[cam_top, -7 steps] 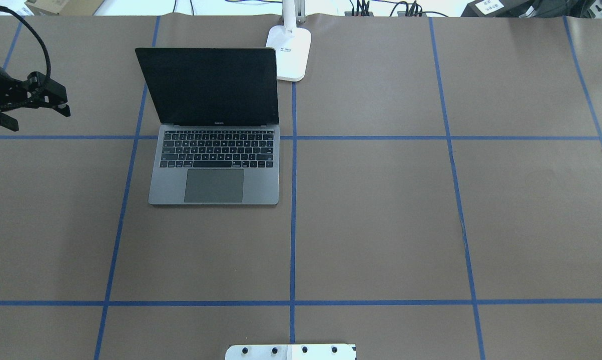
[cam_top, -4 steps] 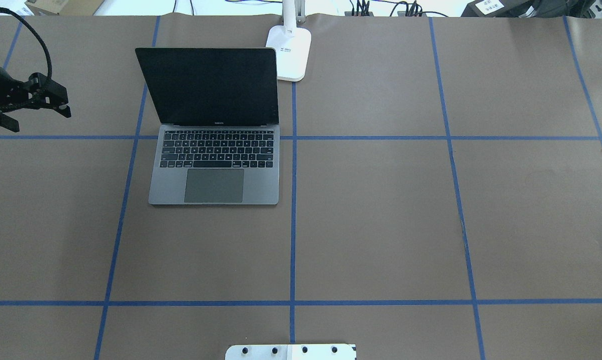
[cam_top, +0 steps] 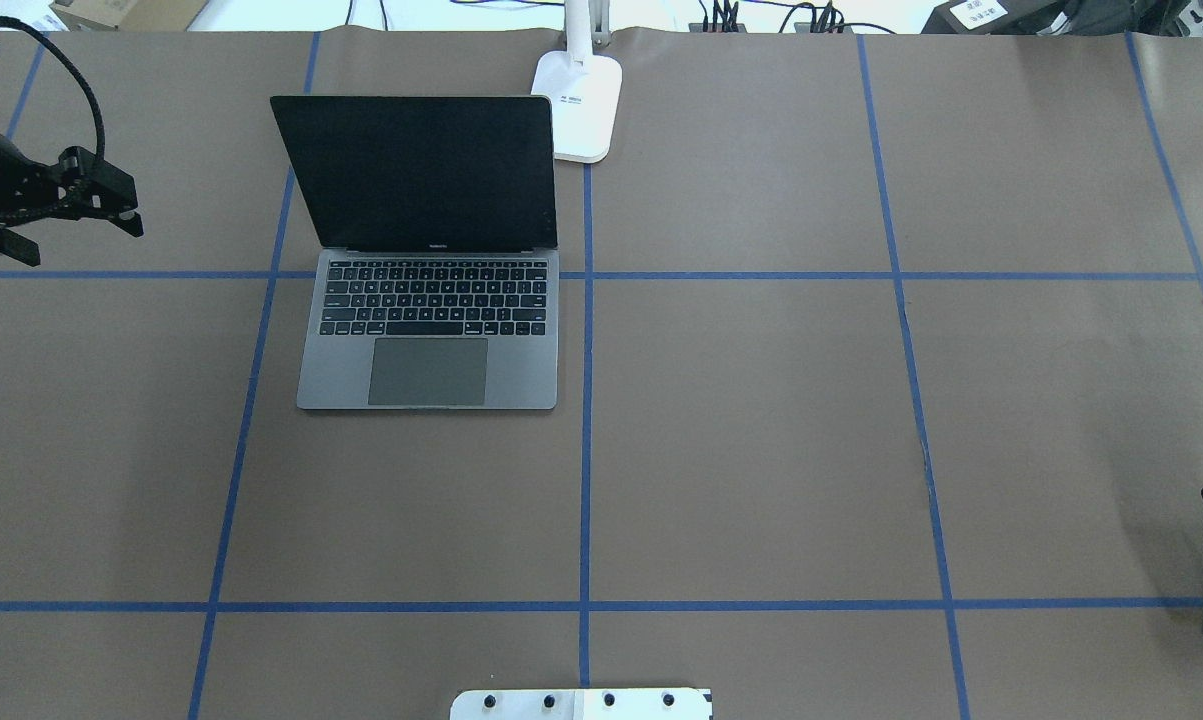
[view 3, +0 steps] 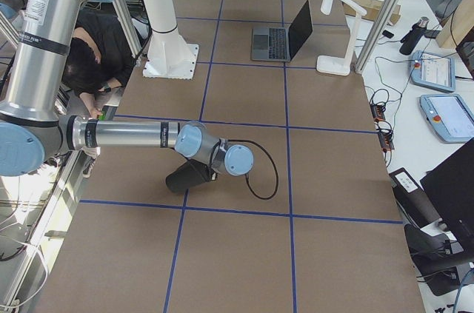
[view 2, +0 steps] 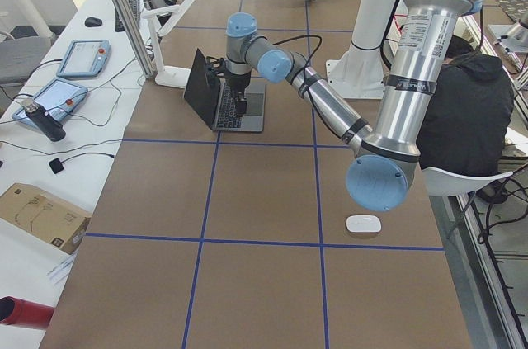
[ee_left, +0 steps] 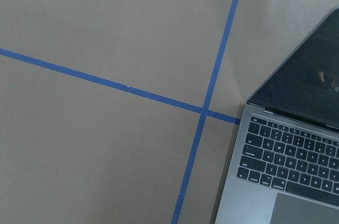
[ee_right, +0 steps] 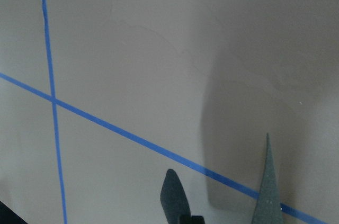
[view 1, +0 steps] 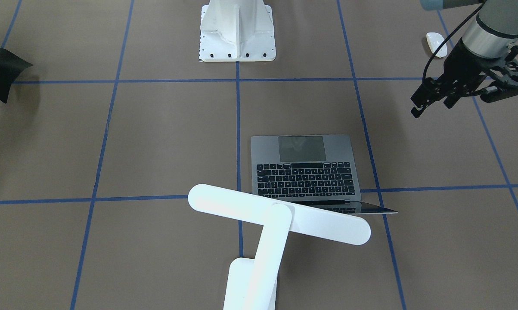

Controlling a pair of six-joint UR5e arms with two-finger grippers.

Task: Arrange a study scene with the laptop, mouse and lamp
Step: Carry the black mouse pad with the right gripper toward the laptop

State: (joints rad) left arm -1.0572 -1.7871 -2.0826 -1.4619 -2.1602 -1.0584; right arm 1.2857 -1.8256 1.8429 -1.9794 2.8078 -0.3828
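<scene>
Overhead exterior view: the slim grey metal laptop (cam_top: 431, 340) lies open on the brown paper-covered table (cam_top: 761, 450). Its dark screen stands up towards the far edge, left of the centre blue tape line (cam_top: 586, 480). Just beside the screen's right corner stands the rectangular base of the white desk lamp (cam_top: 581, 105). In the front-facing view the lamp's long flat bar head (view 1: 280, 214) reaches across and hides part of the screen's top edge.

The left gripper (cam_top: 66, 232) hovers above the table, left of the laptop screen and apart from it. Its black fingers are spread wide with nothing between them.

The small white glossy mouse (view 1: 434, 43) lies well apart from the laptop, on the robot's left near its own edge of the table. The left arm's black cable crosses in front of the mouse's edge.

The right gripper (ee_right: 220, 197) hangs low over bare table far to the robot's right. Its two dark fingertips are closed and hold a thin black sheet.

The white bolted pedestal (view 1: 237, 34) stands at the robot's edge. A person in dark clothing (view 2: 462, 110) sits beyond it.
</scene>
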